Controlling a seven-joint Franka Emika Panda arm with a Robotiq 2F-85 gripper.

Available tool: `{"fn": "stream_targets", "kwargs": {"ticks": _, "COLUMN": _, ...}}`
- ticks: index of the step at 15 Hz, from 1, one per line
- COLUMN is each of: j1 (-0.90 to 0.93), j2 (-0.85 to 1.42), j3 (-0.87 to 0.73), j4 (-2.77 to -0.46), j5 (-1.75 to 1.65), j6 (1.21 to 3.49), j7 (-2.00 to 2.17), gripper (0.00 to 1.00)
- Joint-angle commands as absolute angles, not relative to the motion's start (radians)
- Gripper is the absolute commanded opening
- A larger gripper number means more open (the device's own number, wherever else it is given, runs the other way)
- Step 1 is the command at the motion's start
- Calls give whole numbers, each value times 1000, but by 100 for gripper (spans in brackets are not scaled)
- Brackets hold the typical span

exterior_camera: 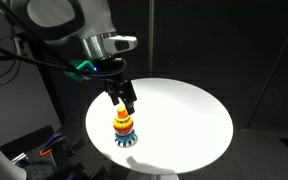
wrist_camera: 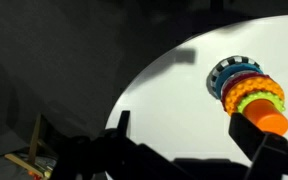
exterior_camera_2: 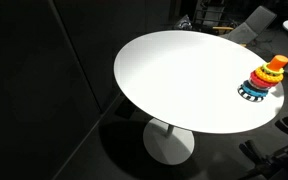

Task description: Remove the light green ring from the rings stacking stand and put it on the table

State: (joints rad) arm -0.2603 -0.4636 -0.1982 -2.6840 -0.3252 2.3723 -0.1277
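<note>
Black wall (exterior_camera_2: pixel 44 70) — dark floor (exterior_camera_2: pixel 102 152)

1 table (exterior_camera_2: pixel 174 80), round and white, on 1 pedestal foot (exterior_camera_2: pixel 170 142). 1 rings stacking stand (exterior_camera_2: pixel 264 78), at the far right of the tabletop in that exterior view. On the stand: 1 black-and-white toothed base (wrist_camera: pixel 222 72), 1 light green ring (wrist_camera: pixel 256 98) (resolved in wrist view only), 1 orange top piece (wrist_camera: pixel 269 122). Remaining rings (exterior_camera_2: pixel 266 76), red and yellow among them: too small and blurred for a firm count. 1 robot arm (exterior_camera: pixel 64 20). 1 gripper (exterior_camera: pixel 123 103), 2 fingers.
</note>
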Motion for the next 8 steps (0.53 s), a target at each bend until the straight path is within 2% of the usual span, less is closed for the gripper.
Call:
{"fn": "stream_targets", "kwargs": {"ticks": 1, "j1": -264, "j2": -464, "j3": -194, "j4": -2683, "j5": -322, "j6": 2370, "j7": -130, "gripper": 100}}
{"fn": "stream_targets", "kwargs": {"ticks": 8, "j1": -256, "j2": -450, "j3": -175, "j4": -2668, "j5": -322, "j6": 2358, "j7": -112, "gripper": 100}}
